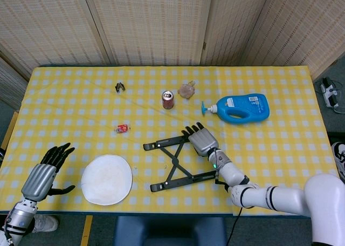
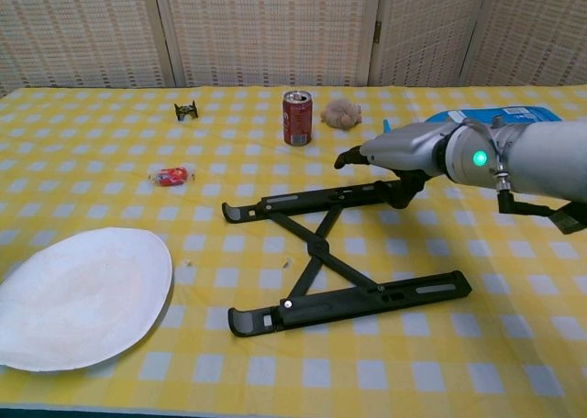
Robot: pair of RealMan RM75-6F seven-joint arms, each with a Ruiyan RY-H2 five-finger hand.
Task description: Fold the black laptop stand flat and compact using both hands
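Observation:
The black laptop stand [image 1: 174,161] lies spread out in an X on the yellow checked table, with a far bar [image 2: 312,198] and a near bar [image 2: 367,299] joined by crossed struts. My right hand [image 1: 199,139] hovers over the right end of the far bar, fingers partly bent. In the chest view the right hand [image 2: 413,150] has its thumb down against that bar end, and nothing is gripped. My left hand [image 1: 43,173] hangs at the table's near left edge with fingers spread, well apart from the stand; the chest view does not show it.
A white plate [image 1: 107,179] lies left of the stand. Behind it stand a red can [image 1: 168,100], a fuzzy ball [image 1: 187,89] and a blue detergent bottle [image 1: 242,107] on its side. A small red item [image 1: 123,128] and a black clip [image 1: 120,87] lie further left.

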